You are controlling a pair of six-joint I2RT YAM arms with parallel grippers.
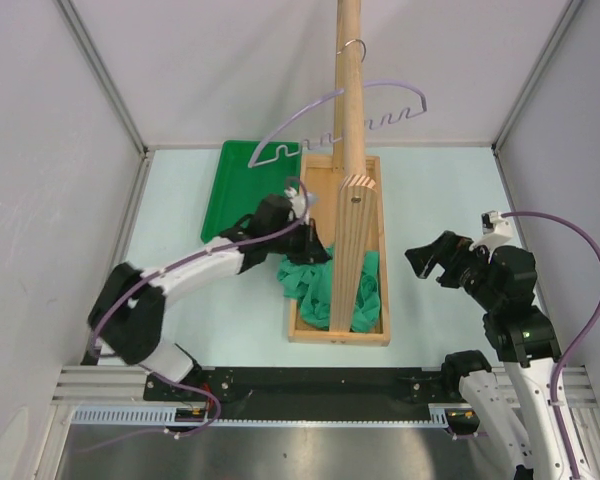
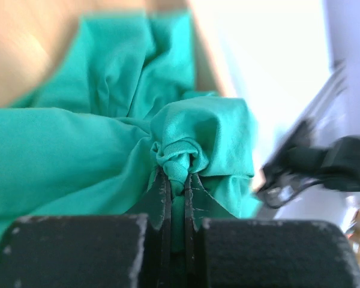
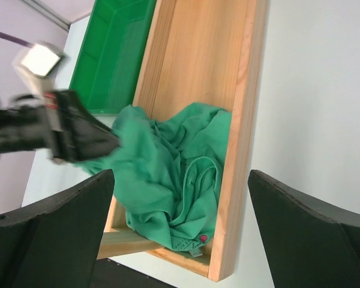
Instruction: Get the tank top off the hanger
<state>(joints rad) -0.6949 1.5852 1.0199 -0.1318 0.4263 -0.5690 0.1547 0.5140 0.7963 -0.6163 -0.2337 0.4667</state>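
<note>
White arms [image 1: 205, 262] with black joints [image 1: 130, 320], looping lavender cables [image 1: 545, 215], and matte black, scuffed hands [image 2: 176, 180].

The box [image 1: 320, 190] sits mid-frame on the surface [image 1: 180, 200], with the pole [image 1: 350, 100] rising from it and the hanger [image 1: 322, 133] hooked on the pole near the top edge. The tank top [image 1: 305, 275] lies in the box's lower half, spilling over its left wall. The tray [image 1: 242, 185] lies just left of the box's upper half.

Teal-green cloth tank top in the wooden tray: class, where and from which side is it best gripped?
Pinch the tank top by the raised bunched fold at its left edge, from the left, where the left end effector is shut on it; the wooden pole blocks the middle.
</note>
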